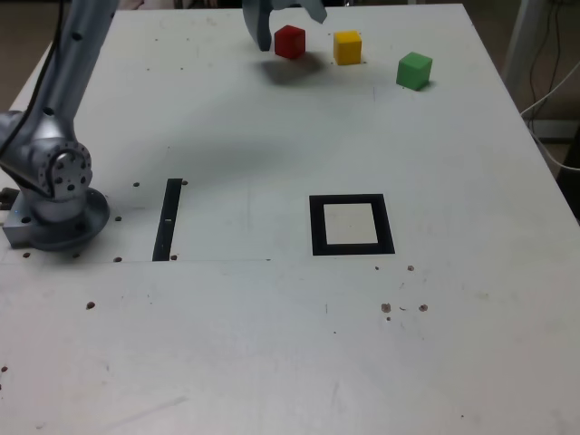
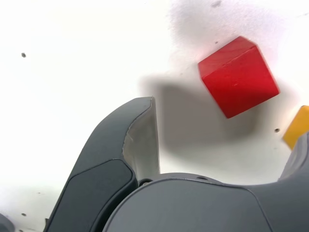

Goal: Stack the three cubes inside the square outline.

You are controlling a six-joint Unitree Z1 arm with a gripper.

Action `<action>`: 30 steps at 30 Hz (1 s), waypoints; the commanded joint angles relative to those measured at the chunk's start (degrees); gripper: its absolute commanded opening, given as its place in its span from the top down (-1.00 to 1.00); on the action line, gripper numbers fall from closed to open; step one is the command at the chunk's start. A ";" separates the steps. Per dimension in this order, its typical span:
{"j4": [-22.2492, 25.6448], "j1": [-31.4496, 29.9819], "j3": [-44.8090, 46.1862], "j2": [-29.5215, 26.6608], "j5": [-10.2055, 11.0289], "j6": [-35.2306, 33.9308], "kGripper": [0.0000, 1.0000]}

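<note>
**Gripper hanging open over the red cube, nothing grabbed yet**

So the gripper is sitting at the top centre of the exterior view with its jaws spread wide, holding nothing. The wrist view is showing one dark finger well clear of the red cube, with bare table between them and the cube off to one side of the gap, not centred in it.

My take on doing this step well: the jaws are needing to line up so the red cube is sitting square between them, flat faces to the pads, before dropping down. In the wrist view the cube is looking turned at an angle to the finger, so a bit of wrist rotation would probably help avoid a corner grab.

Thing to watch: the yellow cube is sitting just beside the red one, to its right in the exterior view, so the far jaw is having to slip into that gap without nudging it. The green cube is further right, apart.

The square outline is lying empty mid-frame, well apart from the cubes. A black bar is lying to its left and the arm's base is sitting at the left edge, neither looking like it's in the way.
</note>
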 commanded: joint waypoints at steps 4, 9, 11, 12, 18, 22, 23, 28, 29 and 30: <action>1.56 0.22 -3.31 1.98 -0.43 -1.02 -0.99; 3.01 0.34 -5.97 3.32 -0.44 -2.06 -0.99; 3.44 0.37 -6.46 3.61 -0.39 -3.15 -0.98; 3.63 0.38 -6.59 3.72 -0.34 -3.99 -0.98; 5.07 0.27 -6.78 4.13 0.29 -12.81 -0.98; 6.13 0.09 -7.08 4.14 0.93 -19.10 -0.97; 6.36 0.06 -7.25 4.18 1.00 -20.14 -0.97; 7.10 0.02 -8.46 4.53 0.47 -22.12 -0.97; 7.19 0.00 -8.64 4.61 0.27 -22.21 -0.97; 7.28 -0.01 -8.83 4.72 0.06 -22.31 -0.97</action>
